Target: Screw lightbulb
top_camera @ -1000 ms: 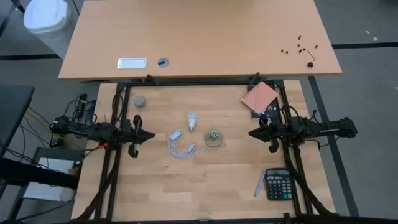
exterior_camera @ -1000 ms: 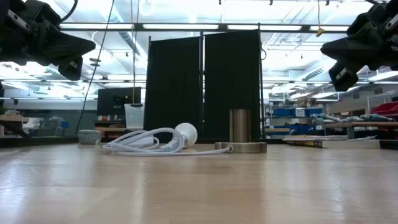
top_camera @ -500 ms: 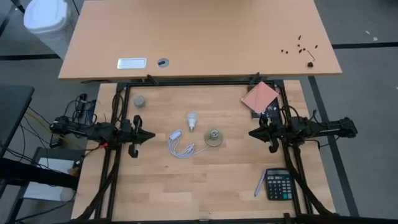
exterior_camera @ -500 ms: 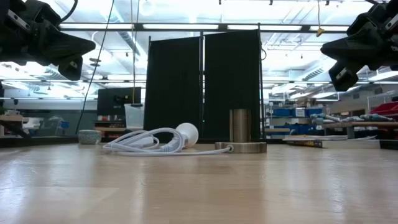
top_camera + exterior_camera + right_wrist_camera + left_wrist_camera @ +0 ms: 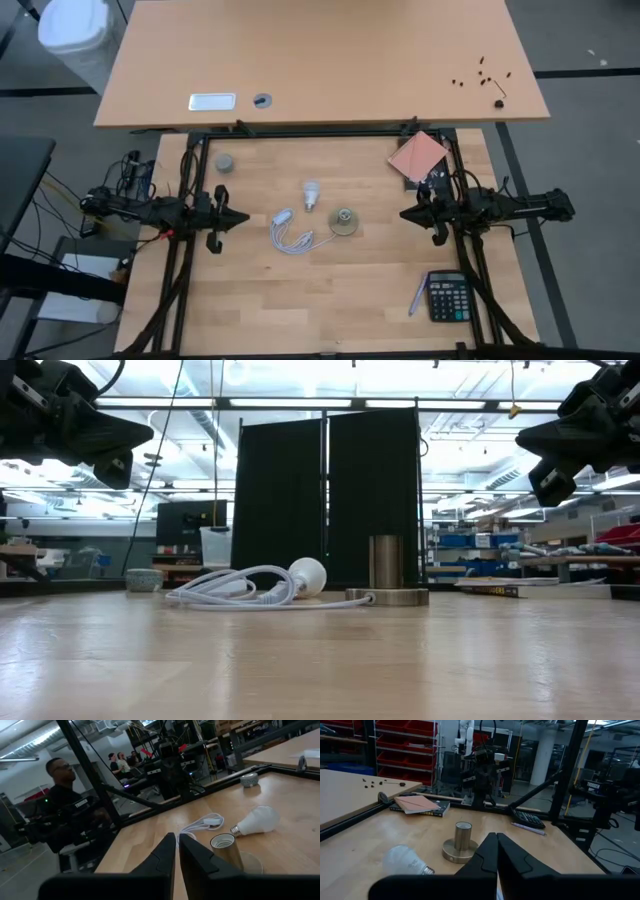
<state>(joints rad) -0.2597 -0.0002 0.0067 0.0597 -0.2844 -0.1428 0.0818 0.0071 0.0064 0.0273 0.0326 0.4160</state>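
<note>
From above we see the left gripper (image 5: 243, 217) and right gripper (image 5: 404, 215) clenched on nothing at opposite table (image 5: 350, 295) edges, with the lightbulb, white cable and socket between them. The lightbulb (image 5: 309, 192) lies mid-table near the socket (image 5: 344, 222). In the left wrist view, the lightbulb (image 5: 404, 861) is white and pear-shaped, on its side.

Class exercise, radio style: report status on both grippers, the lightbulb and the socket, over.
Left gripper and right gripper shut, empty, raised at the table's sides. Lightbulb lying loose beside the socket, not screwed in. White cable coiled by the socket; nothing blocking.
</note>
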